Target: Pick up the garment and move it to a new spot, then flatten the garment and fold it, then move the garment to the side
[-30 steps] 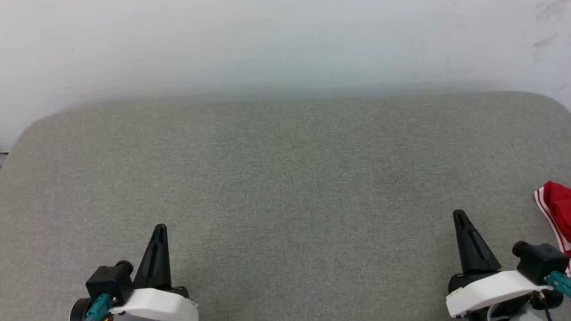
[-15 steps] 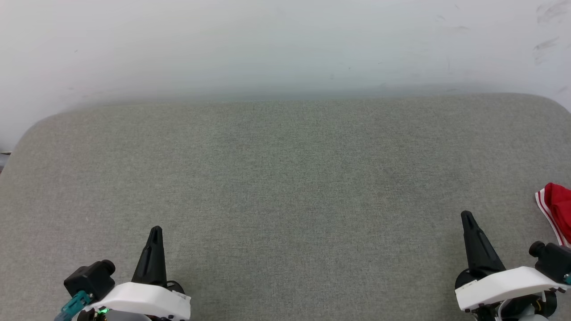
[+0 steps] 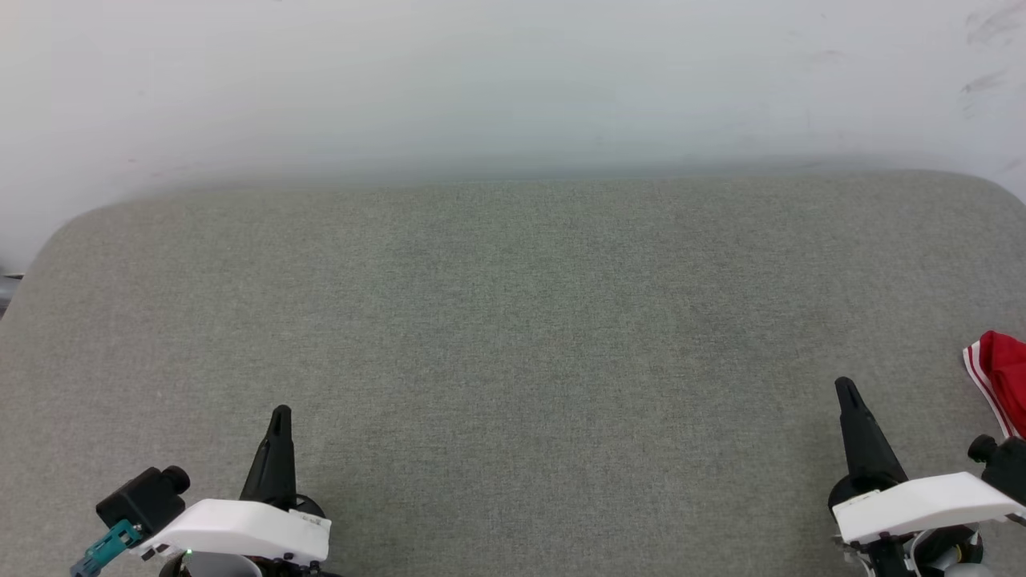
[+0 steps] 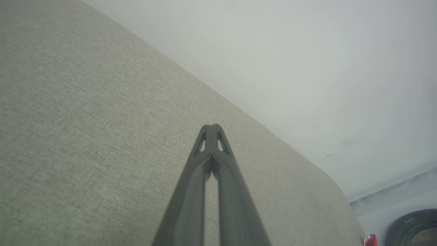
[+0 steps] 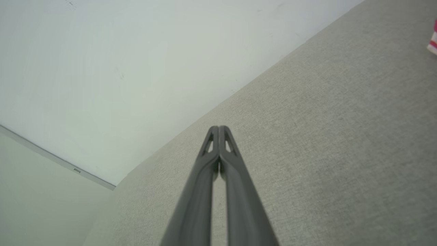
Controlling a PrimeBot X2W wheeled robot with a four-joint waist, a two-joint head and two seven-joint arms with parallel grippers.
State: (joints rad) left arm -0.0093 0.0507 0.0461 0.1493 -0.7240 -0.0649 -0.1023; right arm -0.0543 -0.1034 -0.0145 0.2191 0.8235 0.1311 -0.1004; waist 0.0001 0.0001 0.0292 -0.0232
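A pale wall (image 3: 513,80) rises behind the grey fabric surface (image 3: 513,320), whose far corners are rounded. At the near edge, the left gripper (image 3: 280,415) and right gripper (image 3: 844,386) each have their jaws pressed together. The garment (image 3: 1002,373) lies at the right, cut off by the frame, with a red, stripe-trimmed corner visible.

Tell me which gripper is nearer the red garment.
Right. The right gripper lies just left of the garment at the head view's right edge, apart from it; the left gripper is far across the grey surface, at the lower left.
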